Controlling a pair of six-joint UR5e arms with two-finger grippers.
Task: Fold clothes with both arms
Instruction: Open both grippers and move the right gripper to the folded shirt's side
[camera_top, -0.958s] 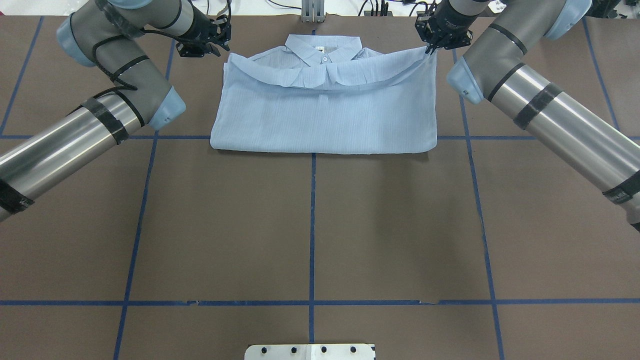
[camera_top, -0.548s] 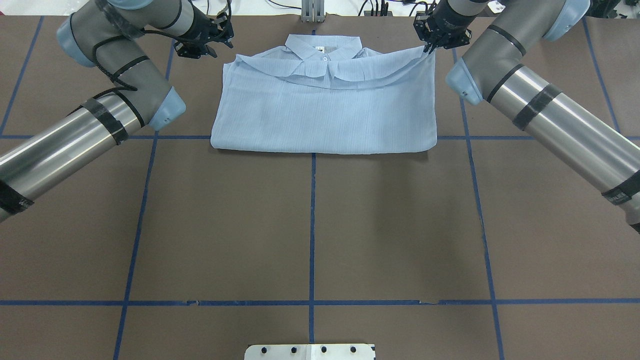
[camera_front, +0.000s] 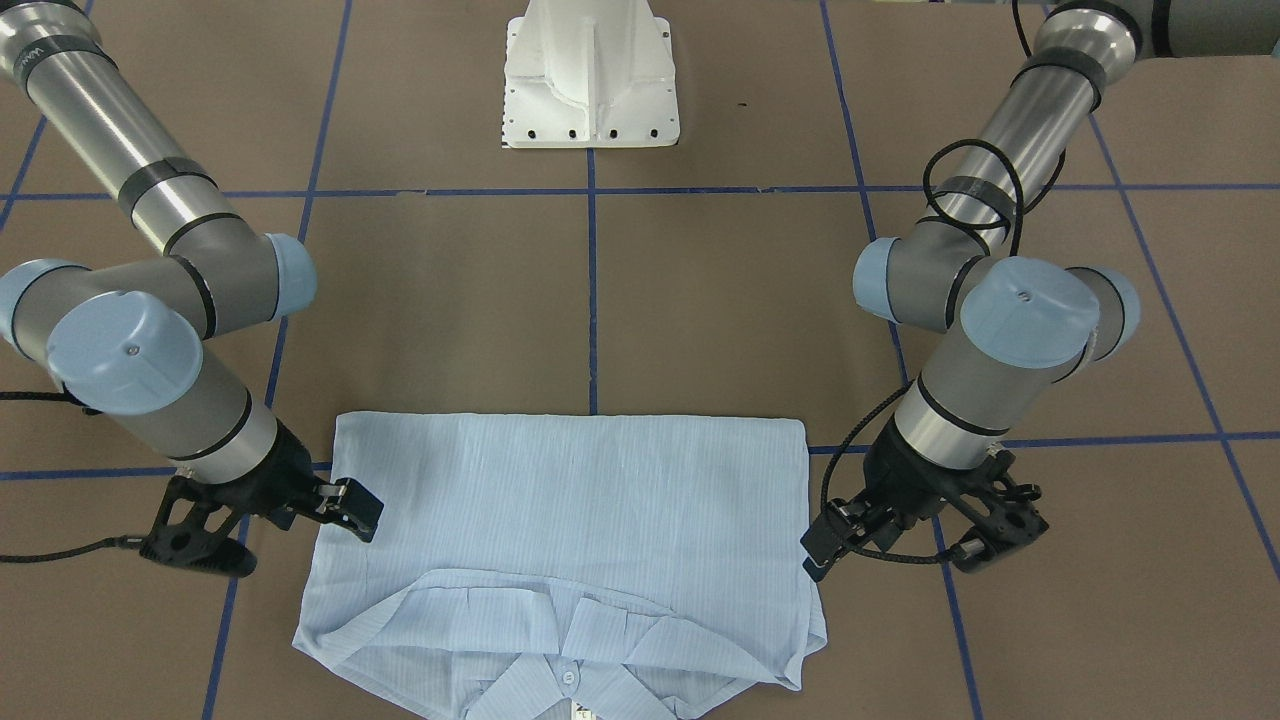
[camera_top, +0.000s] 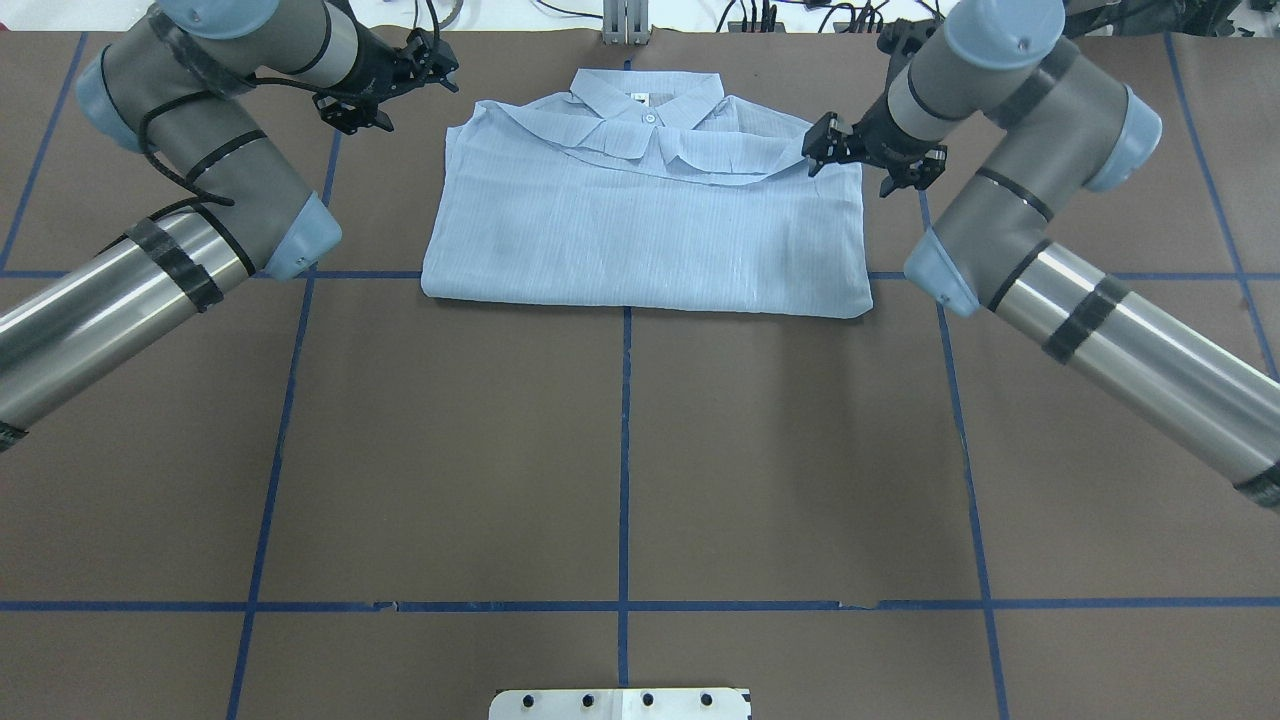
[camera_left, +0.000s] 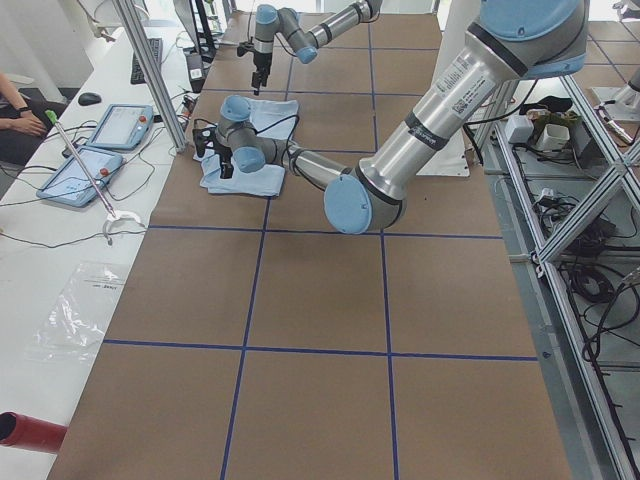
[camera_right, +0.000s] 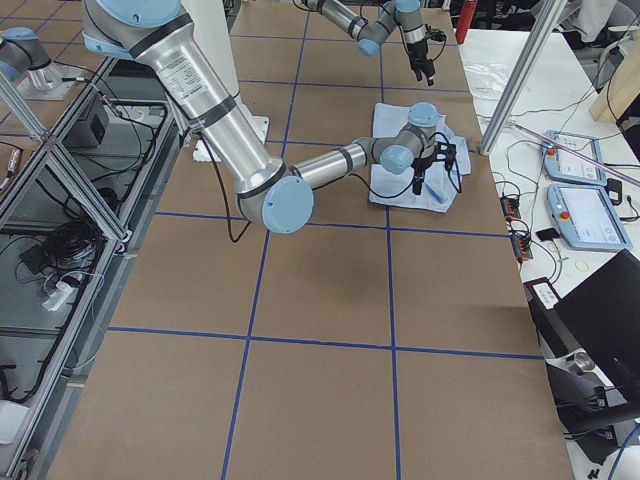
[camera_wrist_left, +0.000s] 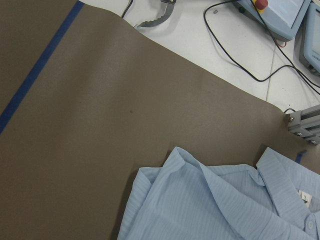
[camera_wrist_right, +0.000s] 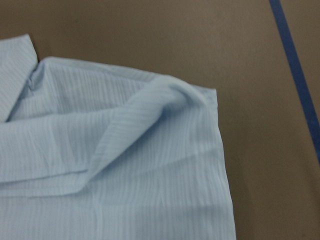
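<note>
The pale blue striped shirt (camera_top: 640, 220) lies folded flat at the far middle of the table, collar at the far edge; it also shows in the front view (camera_front: 570, 500). My left gripper (camera_top: 440, 72) is open and empty, just off the shirt's far left corner, apart from the cloth (camera_front: 815, 550). My right gripper (camera_top: 815, 148) is open at the shirt's right edge near the far corner and holds nothing (camera_front: 360, 510). The right wrist view shows that corner (camera_wrist_right: 125, 165) lying loose with a small raised fold. The left wrist view shows the other corner (camera_wrist_left: 200, 205) on the table.
The brown table is marked by a blue tape grid (camera_top: 625, 450). The white pedestal base (camera_top: 620, 703) sits at the near edge. A metal post (camera_top: 622, 20) and cables line the far edge. Teach pendants (camera_left: 100, 150) lie on the white side bench.
My right gripper let go of the shirt's far right corner and swung nearer, down beside the right edge. The lifted edge settled flat. My left arm shifted slightly left.
</note>
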